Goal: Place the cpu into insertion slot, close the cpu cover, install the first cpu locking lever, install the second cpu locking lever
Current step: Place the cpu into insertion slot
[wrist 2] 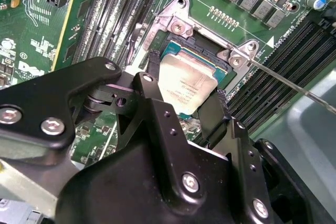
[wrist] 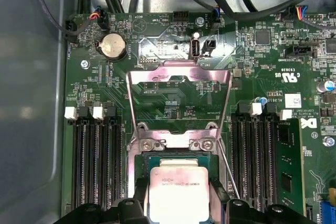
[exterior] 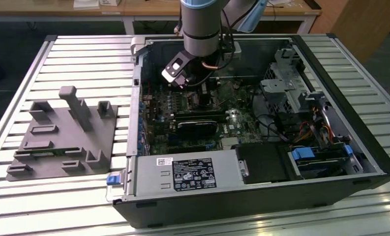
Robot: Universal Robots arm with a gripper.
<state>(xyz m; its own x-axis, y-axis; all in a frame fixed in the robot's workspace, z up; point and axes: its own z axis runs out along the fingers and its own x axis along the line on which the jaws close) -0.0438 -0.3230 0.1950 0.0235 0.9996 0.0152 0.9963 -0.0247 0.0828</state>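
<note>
My gripper (exterior: 189,82) reaches down into the open computer case (exterior: 352,147) over the motherboard. In both wrist views its black fingers (wrist 2: 149,85) flank the cpu (wrist 2: 186,83), a square chip with a silver lid, and press on its two sides. The cpu (wrist: 178,188) sits level at the insertion slot (wrist: 173,144), right inside the slot's silver rim (wrist 2: 178,24). The cpu cover (wrist: 178,72), a silver frame with a window, stands flipped back from the slot. A thin wire locking lever (wrist 2: 294,85) angles out beside the slot (wrist: 229,171).
Black memory slots (wrist: 97,166) run on both sides of the socket. A grey fixture block (exterior: 63,132) stands on the slatted table at the exterior view's left. The power supply (exterior: 188,174) and drive cage (exterior: 293,83) crowd the case.
</note>
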